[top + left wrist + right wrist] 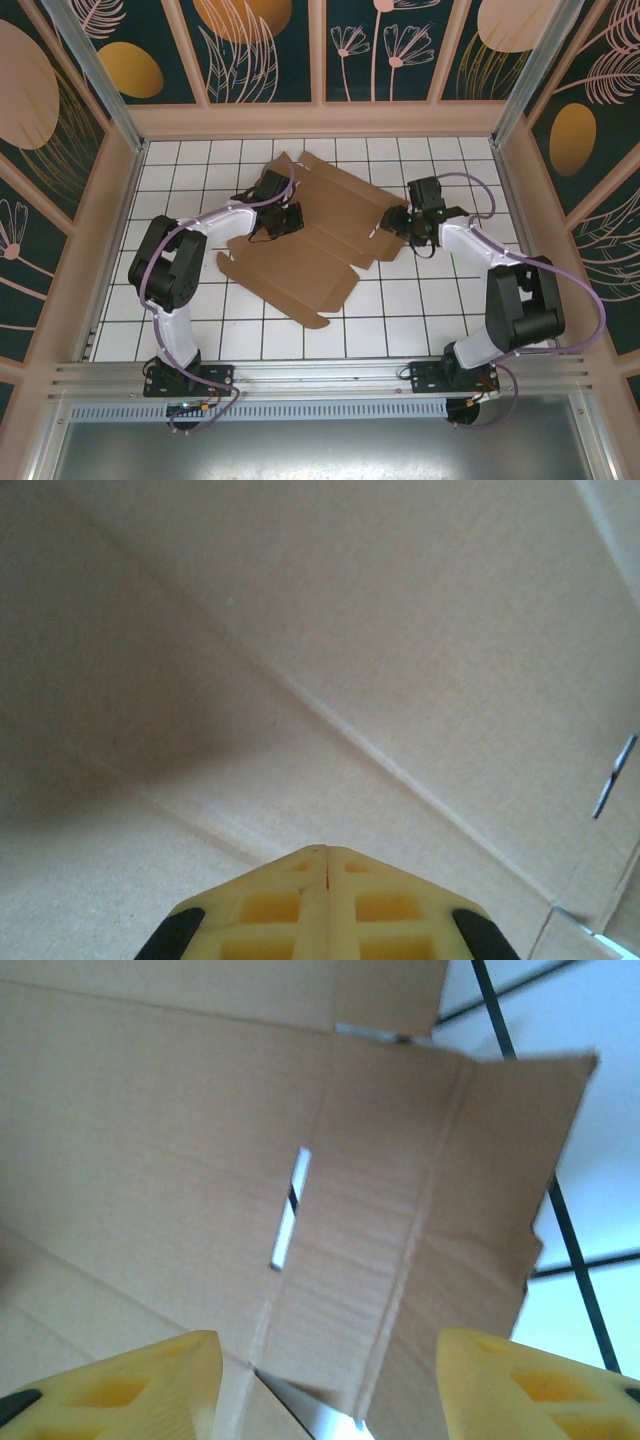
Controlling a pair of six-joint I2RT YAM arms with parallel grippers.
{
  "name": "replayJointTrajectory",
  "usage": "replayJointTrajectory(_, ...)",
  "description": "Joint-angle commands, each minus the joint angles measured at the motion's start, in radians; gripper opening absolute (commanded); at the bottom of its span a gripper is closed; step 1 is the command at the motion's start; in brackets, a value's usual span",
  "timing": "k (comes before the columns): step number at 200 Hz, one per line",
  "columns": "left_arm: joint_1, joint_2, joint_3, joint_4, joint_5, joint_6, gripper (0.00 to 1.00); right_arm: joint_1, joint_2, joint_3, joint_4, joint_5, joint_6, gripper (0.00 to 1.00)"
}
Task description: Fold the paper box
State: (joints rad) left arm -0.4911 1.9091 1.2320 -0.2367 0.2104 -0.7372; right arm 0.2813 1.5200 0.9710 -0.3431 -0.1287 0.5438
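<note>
The paper box [325, 245] lies as a mostly flat brown die-cut sheet on the white tiled floor, with flaps spread outward. My left gripper [279, 216] rests on the sheet's left part. In the left wrist view its yellow fingertips [327, 854] meet, shut with nothing between them, over creased cardboard [330, 640]. My right gripper [399, 226] is at the sheet's right edge. In the right wrist view it [325, 1355] stands open above a side flap [400, 1210] with a narrow slot [288, 1208], and the jaws hold nothing.
Wood-framed walls with patterned panels [270, 45] enclose the tiled floor [400, 320]. A metal rail [320, 380] runs along the near edge by both arm bases. Bare tiles lie in front of the sheet and at the back.
</note>
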Motion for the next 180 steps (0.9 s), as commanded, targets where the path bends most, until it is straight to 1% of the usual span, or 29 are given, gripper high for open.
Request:
replayJointTrajectory(1, -0.001, 0.012, -0.059, 0.06, 0.042, -0.062, 0.0, 0.027, 0.054, 0.111, -0.013, -0.095, -0.074, 0.59)
replayJointTrajectory(9, 0.0, 0.007, -0.087, 0.078, 0.05, -0.076, 0.0, 0.08, 0.083, 0.135, -0.034, -0.086, -0.082, 0.59)
replayJointTrajectory(19, -0.001, 0.0, -0.112, 0.092, 0.06, -0.09, 0.0, 0.149, 0.126, 0.151, -0.054, -0.008, -0.1, 0.59)
replayJointTrajectory(28, -0.001, -0.007, -0.136, 0.108, 0.072, -0.101, 0.0, 0.179, 0.157, 0.153, -0.057, 0.02, -0.095, 0.56)
replayJointTrajectory(45, -0.003, -0.017, -0.182, 0.129, 0.094, -0.112, 0.0, 0.181, 0.224, 0.157, -0.042, 0.012, -0.062, 0.5)
replayJointTrajectory(63, -0.005, -0.034, -0.221, 0.134, 0.11, -0.113, 0.0, 0.174, 0.306, 0.205, -0.058, 0.091, -0.064, 0.44)
replayJointTrajectory(79, -0.015, -0.055, -0.249, 0.137, 0.118, -0.111, 0.0, 0.164, 0.391, 0.265, -0.071, 0.114, -0.085, 0.39)
replayJointTrajectory(110, -0.06, -0.087, -0.254, 0.11, 0.136, -0.108, 0.0, 0.157, 0.517, 0.368, -0.063, 0.077, -0.137, 0.38)
replayJointTrajectory(118, -0.073, -0.098, -0.253, 0.108, 0.139, -0.108, 0.0, 0.157, 0.538, 0.387, -0.053, 0.052, -0.151, 0.38)
replayJointTrajectory(129, -0.085, -0.11, -0.293, 0.114, 0.15, -0.114, 0.0, 0.155, 0.56, 0.413, -0.041, 0.01, -0.171, 0.38)
replayJointTrajectory(143, -0.091, -0.113, -0.299, 0.107, 0.162, -0.107, 0.0, 0.157, 0.592, 0.449, -0.059, 0.015, -0.186, 0.38)
replayJointTrajectory(162, -0.089, -0.129, -0.266, 0.047, 0.112, -0.058, 0.0, 0.157, 0.598, 0.447, -0.068, 0.028, -0.195, 0.37)
replayJointTrajectory(165, -0.085, -0.135, -0.234, 0.041, 0.108, -0.052, 0.0, 0.157, 0.595, 0.44, -0.065, 0.028, -0.198, 0.37)
replayJointTrajectory(180, -0.076, -0.163, -0.164, 0.048, 0.141, -0.028, 0.0, 0.152, 0.567, 0.403, -0.036, -0.001, -0.231, 0.37)
